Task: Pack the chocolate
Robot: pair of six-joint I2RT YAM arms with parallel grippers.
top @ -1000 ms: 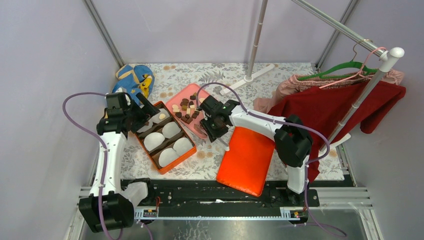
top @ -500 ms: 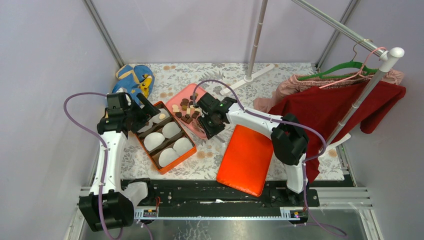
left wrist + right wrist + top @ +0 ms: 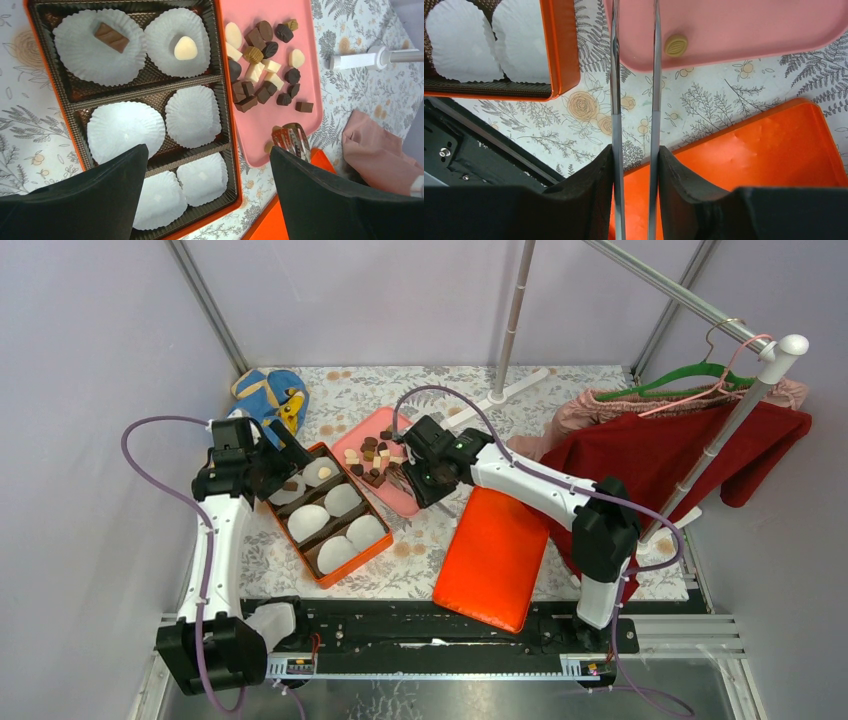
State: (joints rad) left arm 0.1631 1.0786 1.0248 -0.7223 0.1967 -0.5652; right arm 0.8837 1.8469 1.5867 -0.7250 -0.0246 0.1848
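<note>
The chocolate (image 3: 375, 458) lies in a pile of dark, light brown and cream pieces on a pink tray (image 3: 403, 500). It also shows in the left wrist view (image 3: 262, 70). An orange box (image 3: 350, 562) holds several white liners. One brown piece (image 3: 111, 37) and one cream piece (image 3: 185, 48) lie in its far liners. My left gripper (image 3: 206, 150) is open and empty above the box. My right gripper (image 3: 636, 150) is shut on metal tongs (image 3: 616, 100). The tongs' tips (image 3: 292, 140) sit over the tray, beside a tan piece (image 3: 675, 45).
An orange lid (image 3: 495, 560) lies to the right of the box, under my right arm. A blue bag (image 3: 265, 400) sits at the back left. A clothes rack with a red garment (image 3: 680, 455) stands at the right, and its pole base (image 3: 500, 390) is behind the tray.
My right gripper has shifted a little back and up with the tongs, and its elbow has swung right. My left arm has moved only slightly.
</note>
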